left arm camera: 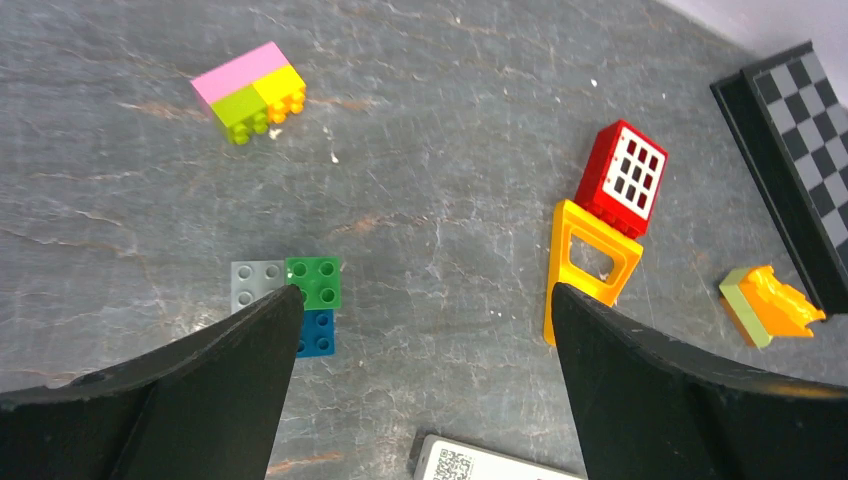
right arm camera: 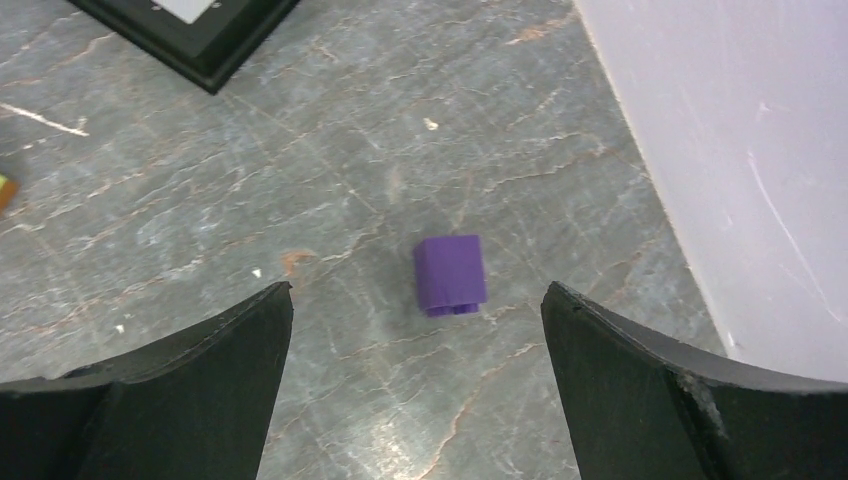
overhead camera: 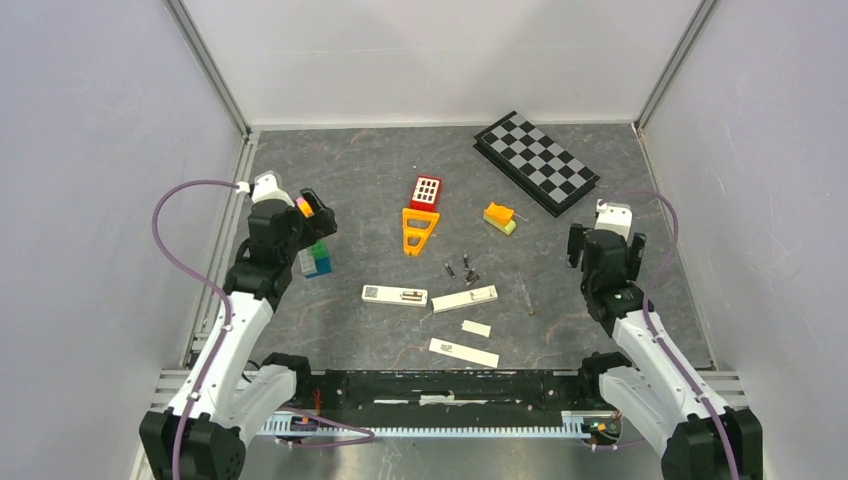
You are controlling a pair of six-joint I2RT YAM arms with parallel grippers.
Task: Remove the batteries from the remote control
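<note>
The batteries [overhead camera: 466, 270] lie loose in a small cluster near the middle of the grey table [overhead camera: 350, 180]. A white remote [overhead camera: 394, 294] lies near them at 8 o'clock and a second remote [overhead camera: 466, 298] just beside them at 6 o'clock. A thin grey rod [overhead camera: 524, 292] lies at 4 o'clock. Well off at 9 o'clock, the left gripper [left arm camera: 425, 300] hangs over a grey, green and blue brick cluster [left arm camera: 315, 282], fingers spread wide and holding nothing. At 3 o'clock the right gripper [right arm camera: 417, 295] is likewise wide and empty above a purple block [right arm camera: 450, 273].

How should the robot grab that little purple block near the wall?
Probably across its two flat, parallel side faces, coming straight down from above: the purple block sits alone on the table, with free space either side for the fingers.
</note>
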